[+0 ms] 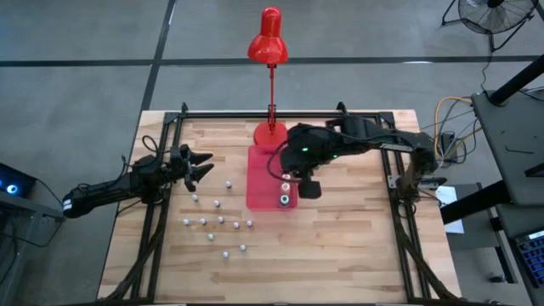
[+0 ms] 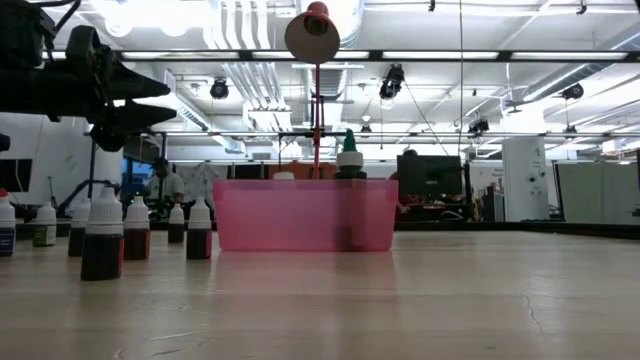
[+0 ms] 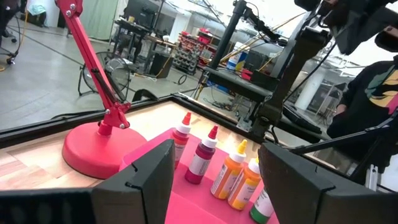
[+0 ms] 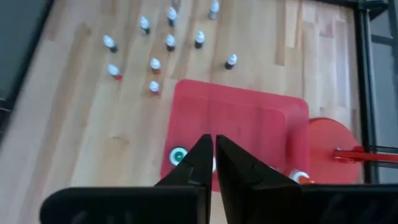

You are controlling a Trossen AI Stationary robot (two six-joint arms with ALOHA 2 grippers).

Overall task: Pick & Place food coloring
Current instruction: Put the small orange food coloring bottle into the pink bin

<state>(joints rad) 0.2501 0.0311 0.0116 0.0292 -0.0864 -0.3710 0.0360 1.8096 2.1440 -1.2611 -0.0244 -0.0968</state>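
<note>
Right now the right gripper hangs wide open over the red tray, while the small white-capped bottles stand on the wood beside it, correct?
Not quite: the right gripper is shut, as the right wrist view shows. It does hang over the red tray, with the small white-capped bottles on the wood beside it.

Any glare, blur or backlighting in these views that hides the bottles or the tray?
Low view: bright ceiling lights blow out the top and leave the left gripper a dark silhouette; the small bottles stay readable. Left wrist view: its own fingers are blurred up close, the colored-cap bottles sharp. Right wrist view: the shut right gripper hides part of the red tray. High view: even light.
</note>
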